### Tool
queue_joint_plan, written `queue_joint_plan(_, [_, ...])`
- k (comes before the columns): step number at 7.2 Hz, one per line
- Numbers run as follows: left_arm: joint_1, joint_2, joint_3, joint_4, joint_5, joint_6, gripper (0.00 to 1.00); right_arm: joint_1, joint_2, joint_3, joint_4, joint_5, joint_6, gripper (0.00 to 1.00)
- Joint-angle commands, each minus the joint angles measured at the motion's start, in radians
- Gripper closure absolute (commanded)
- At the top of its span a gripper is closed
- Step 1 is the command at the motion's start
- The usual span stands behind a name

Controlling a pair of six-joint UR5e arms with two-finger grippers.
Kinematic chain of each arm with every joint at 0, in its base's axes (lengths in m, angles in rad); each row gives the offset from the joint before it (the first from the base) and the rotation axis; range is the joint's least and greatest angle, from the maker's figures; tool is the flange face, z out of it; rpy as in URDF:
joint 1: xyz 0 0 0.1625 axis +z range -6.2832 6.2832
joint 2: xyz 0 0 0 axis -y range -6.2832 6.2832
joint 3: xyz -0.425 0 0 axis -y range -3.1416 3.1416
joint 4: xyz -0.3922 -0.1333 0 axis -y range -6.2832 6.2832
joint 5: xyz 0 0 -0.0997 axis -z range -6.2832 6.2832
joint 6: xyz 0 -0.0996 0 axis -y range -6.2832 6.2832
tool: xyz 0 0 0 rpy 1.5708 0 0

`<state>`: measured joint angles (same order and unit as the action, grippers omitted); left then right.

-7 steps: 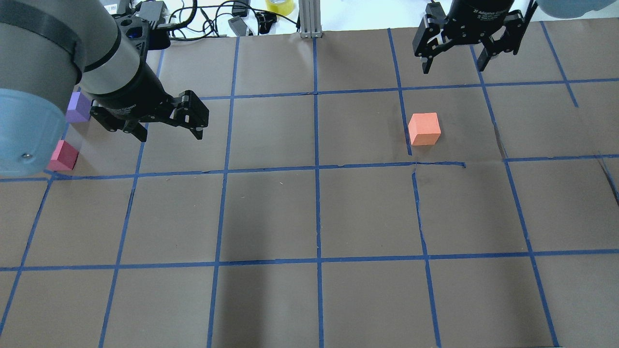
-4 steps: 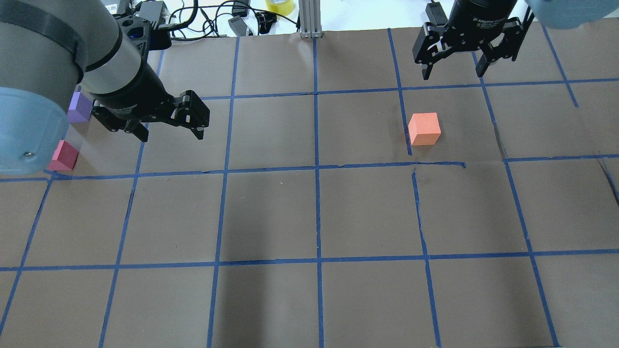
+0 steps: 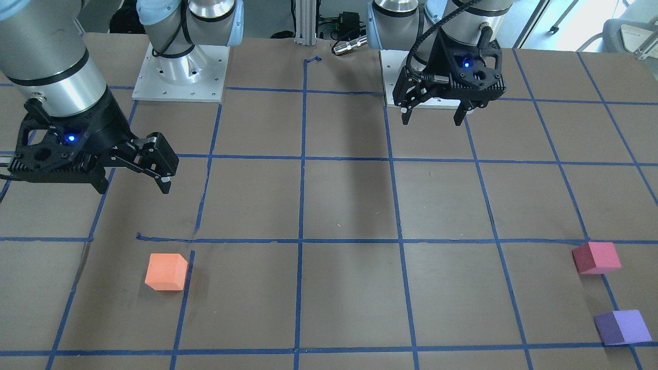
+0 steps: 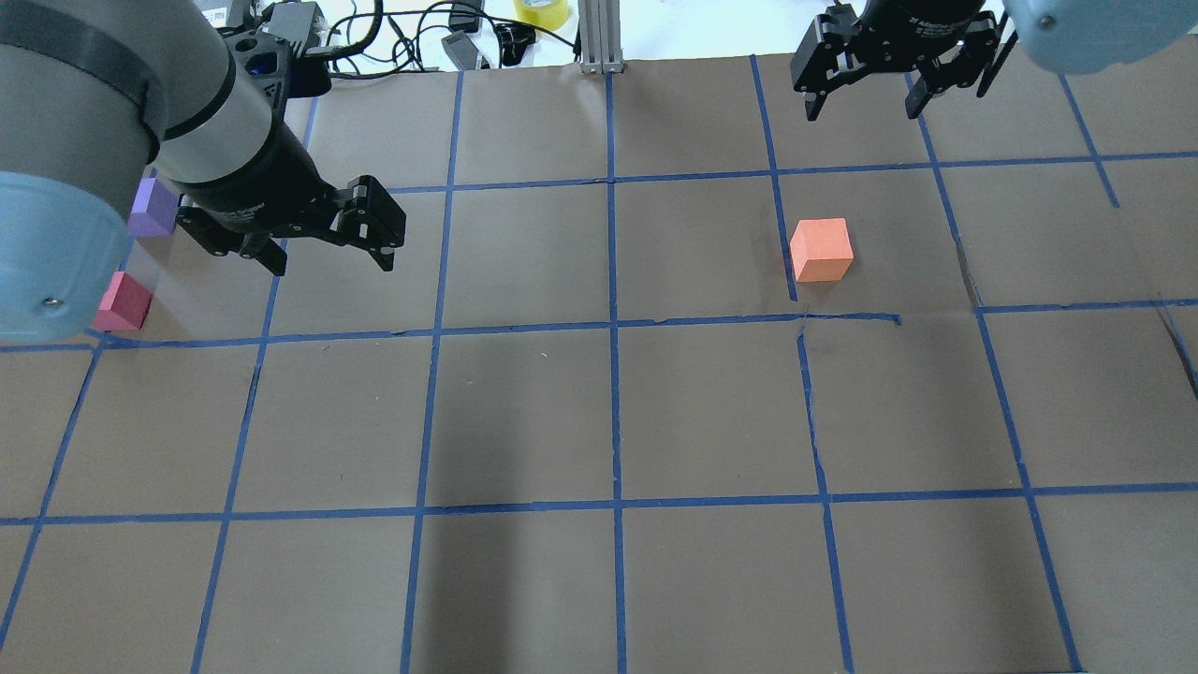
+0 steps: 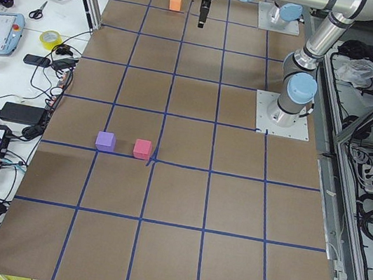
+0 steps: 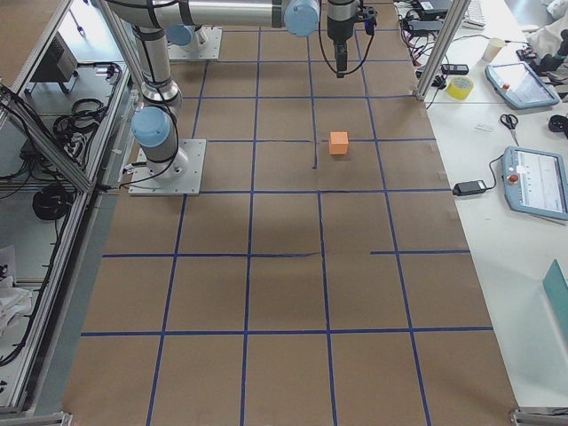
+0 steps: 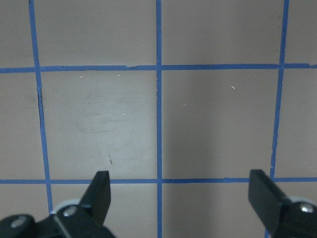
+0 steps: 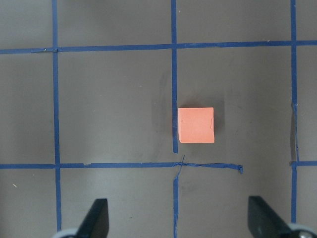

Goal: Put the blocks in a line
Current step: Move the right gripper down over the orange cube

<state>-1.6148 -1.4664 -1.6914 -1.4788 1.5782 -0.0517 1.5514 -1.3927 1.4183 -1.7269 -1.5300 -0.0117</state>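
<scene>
One orange block (image 3: 165,272) well apart from pink-red block (image 3: 596,257), purple block (image 3: 623,327)

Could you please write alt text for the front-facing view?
Three blocks sit on a blue-gridded brown table: an orange block at the view's left, a pink block and a purple block together at far right. Above, the right gripper and left gripper hang open and empty.
</scene>
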Motion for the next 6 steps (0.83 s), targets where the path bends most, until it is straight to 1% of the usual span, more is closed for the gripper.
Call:
queue_joint_plan(1, [-0.001,0.000,-0.001,0.000,-0.001,-0.001,0.00,-0.016,0.085,0.005,-0.049,0.001,-0.026,0.00])
queue_joint_plan(3, [-0.001,-0.003,-0.001,0.000,0.000,0.000,0.00,-0.016,0.194,0.005,-0.120,-0.039,-0.019,0.00])
queue_joint_plan(4, [-0.001,0.000,-0.001,0.000,0.000,0.000,0.00,-0.019,0.245,0.013,-0.188,-0.047,-0.013,0.00])
queue_joint_plan(5, [-0.001,0.001,-0.001,0.000,-0.001,0.000,0.00,-0.048,0.295,0.039,-0.197,-0.038,-0.026,0.00])
queue_joint_plan(6, [-0.001,-0.002,0.001,0.000,-0.001,0.000,0.00,-0.057,0.329,0.071,-0.239,-0.039,-0.028,0.00])
